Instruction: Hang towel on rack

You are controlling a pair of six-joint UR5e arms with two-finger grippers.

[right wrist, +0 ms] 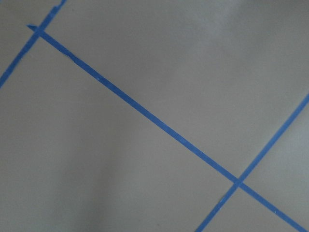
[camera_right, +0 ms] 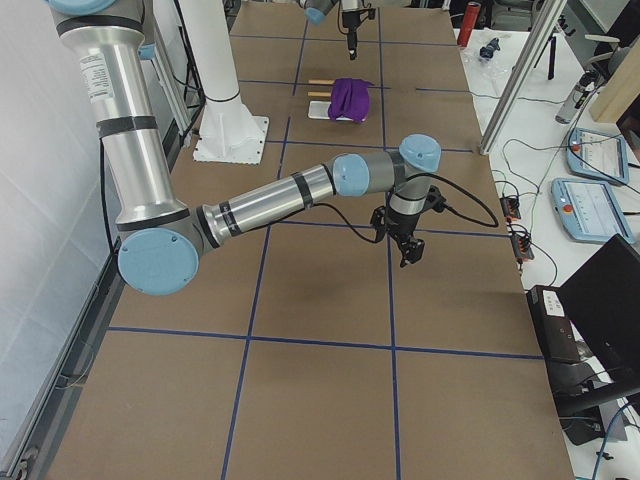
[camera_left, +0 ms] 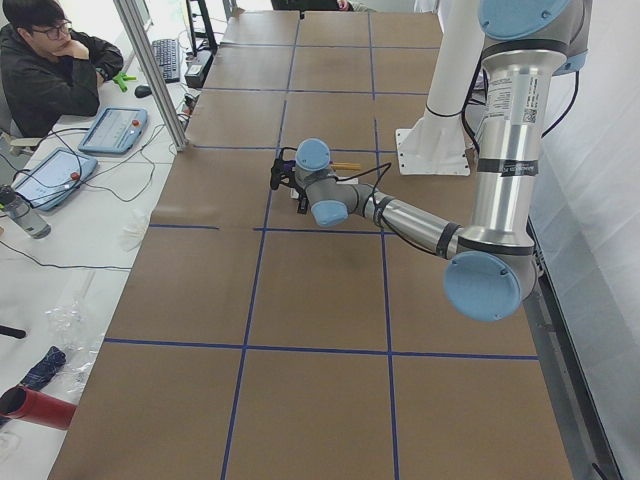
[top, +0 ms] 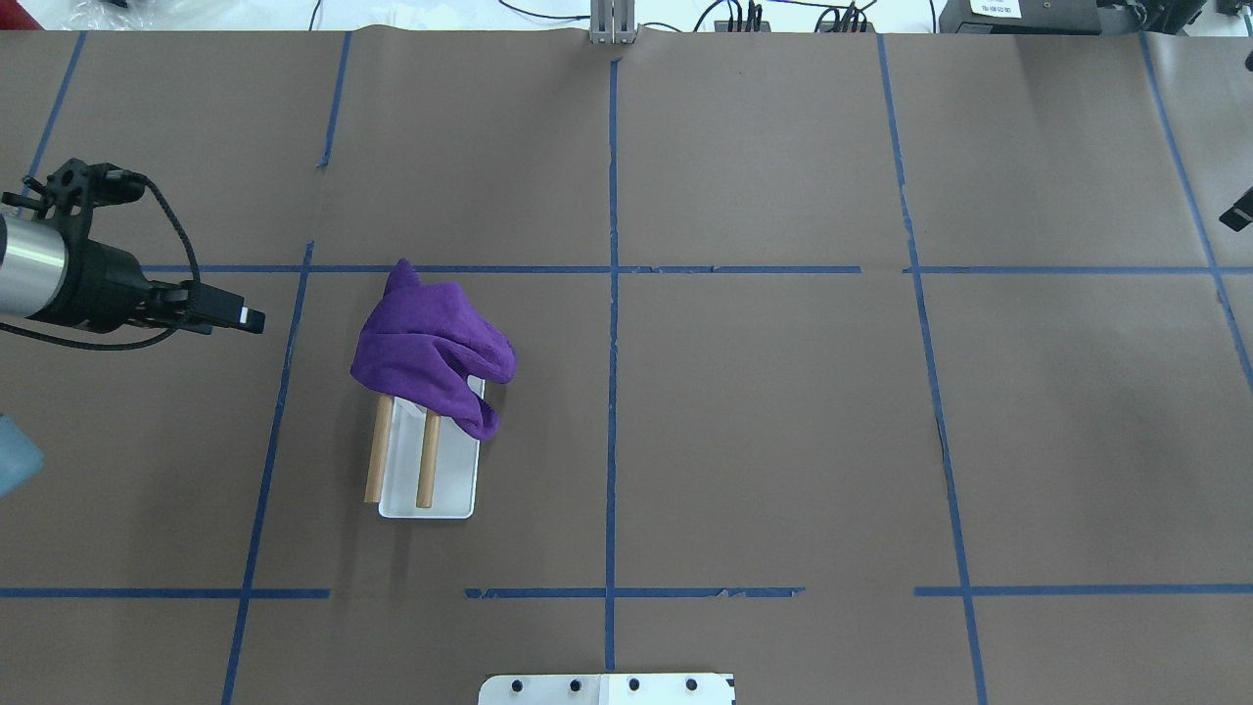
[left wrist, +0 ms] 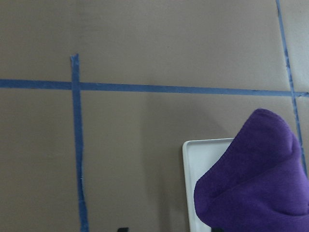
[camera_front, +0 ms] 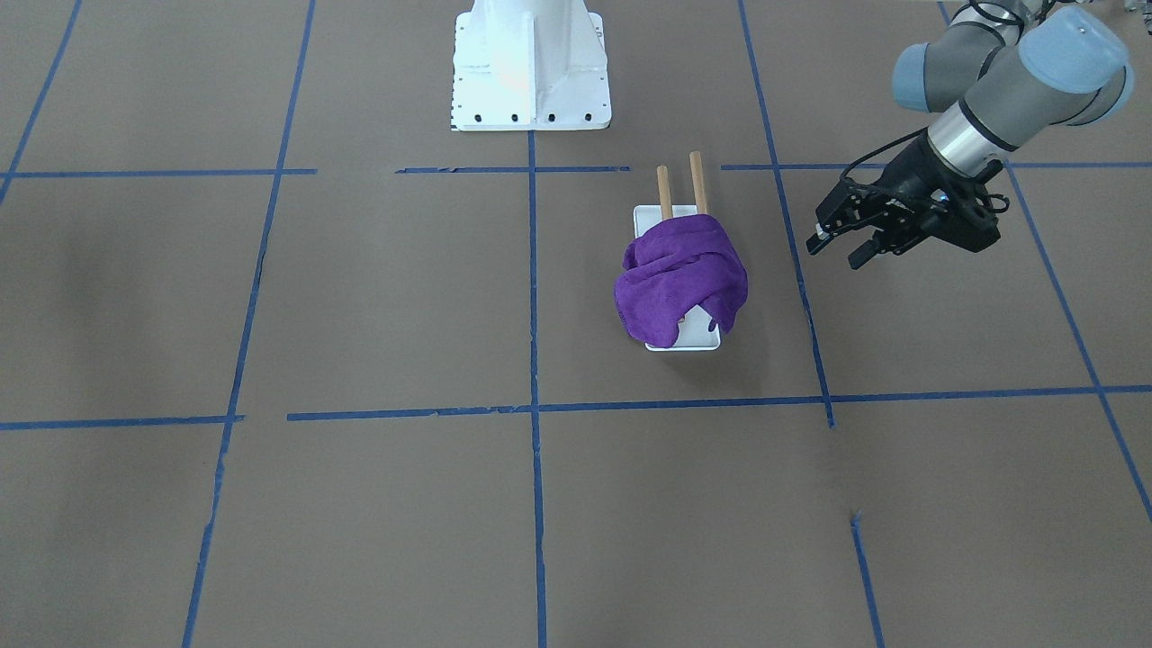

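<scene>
The purple towel (camera_front: 681,279) lies bunched over one end of the rack's two wooden dowels (camera_front: 697,180) and hangs down onto its white base (camera_front: 697,340). In the overhead view the towel (top: 431,352) covers the dowels' far end, while their near halves (top: 427,460) and the base (top: 452,490) are bare. My left gripper (camera_front: 837,252) is open and empty, hovering beside the rack and apart from the towel; it also shows in the overhead view (top: 250,318). The left wrist view shows the towel (left wrist: 256,179) and a corner of the base (left wrist: 205,154). My right gripper (camera_right: 410,250) is far from the rack; it is open.
The large white bolted pedestal (camera_front: 531,67) stands at the robot's side of the table, close to the rack. Blue tape lines cross the brown table cover (top: 764,392). An operator (camera_left: 50,70) sits beyond the table's far edge with tablets and cables.
</scene>
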